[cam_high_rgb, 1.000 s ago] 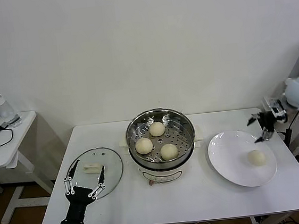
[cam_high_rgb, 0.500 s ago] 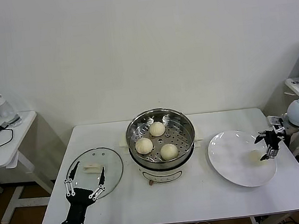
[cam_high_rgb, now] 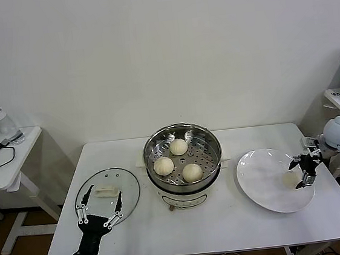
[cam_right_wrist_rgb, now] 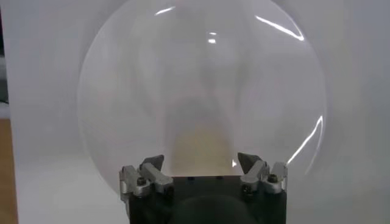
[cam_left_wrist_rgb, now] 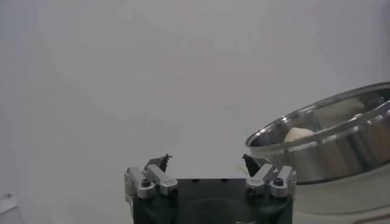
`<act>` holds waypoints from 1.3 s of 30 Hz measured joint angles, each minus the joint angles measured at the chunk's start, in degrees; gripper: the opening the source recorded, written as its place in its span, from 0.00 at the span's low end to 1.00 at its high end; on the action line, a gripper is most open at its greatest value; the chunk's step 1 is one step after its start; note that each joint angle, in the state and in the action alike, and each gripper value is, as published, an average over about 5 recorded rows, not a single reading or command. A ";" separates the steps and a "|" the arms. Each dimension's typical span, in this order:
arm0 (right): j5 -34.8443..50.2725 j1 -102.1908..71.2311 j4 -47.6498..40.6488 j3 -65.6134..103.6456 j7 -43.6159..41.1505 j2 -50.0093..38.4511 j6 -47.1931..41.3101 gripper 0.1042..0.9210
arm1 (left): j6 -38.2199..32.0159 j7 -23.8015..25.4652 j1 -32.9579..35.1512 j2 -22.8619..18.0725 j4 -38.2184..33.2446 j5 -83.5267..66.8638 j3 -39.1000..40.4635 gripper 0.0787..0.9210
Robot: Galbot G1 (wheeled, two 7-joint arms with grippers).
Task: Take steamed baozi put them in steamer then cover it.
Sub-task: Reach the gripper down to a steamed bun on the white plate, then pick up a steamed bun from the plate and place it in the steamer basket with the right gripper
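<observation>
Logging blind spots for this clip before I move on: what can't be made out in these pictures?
- Last bun on the plate: head view, partly behind the right gripper; right wrist view, a pale blur behind the gripper body, so contact cannot be told.
- Steamer: left wrist view, cut by the edge; one bun in it shows.
- Lid: head view, near rim behind the left gripper.
- Right arm: cut by the head view's edge.

- My white table [cam_high_rgb: 229, 225] carries three things in a row.
- At my left, the glass cover [cam_high_rgb: 108, 197] lies flat.
- In the middle stands the steamer [cam_high_rgb: 184, 162] on its cream pot base.
- At my right rests a white plate [cam_high_rgb: 263, 181].
</observation>
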 measured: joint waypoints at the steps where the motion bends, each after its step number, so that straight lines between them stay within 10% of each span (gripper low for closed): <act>1: -0.20 -0.04 -0.24 -0.04 -0.01 0.18 0.08 0.88 | -0.01 -0.01 0.01 0.01 0.00 -0.01 -0.09 0.88; 15: -2.52 0.39 -1.38 -0.37 0.06 1.12 1.30 0.69 | -0.16 -0.08 -0.10 -0.12 -0.01 -0.10 -0.63 0.88; 39: 15.31 36.48 11.87 -26.61 -9.51 10.88 -2.96 0.70 | -0.21 -0.11 -0.84 0.55 -0.85 -0.34 -0.06 0.88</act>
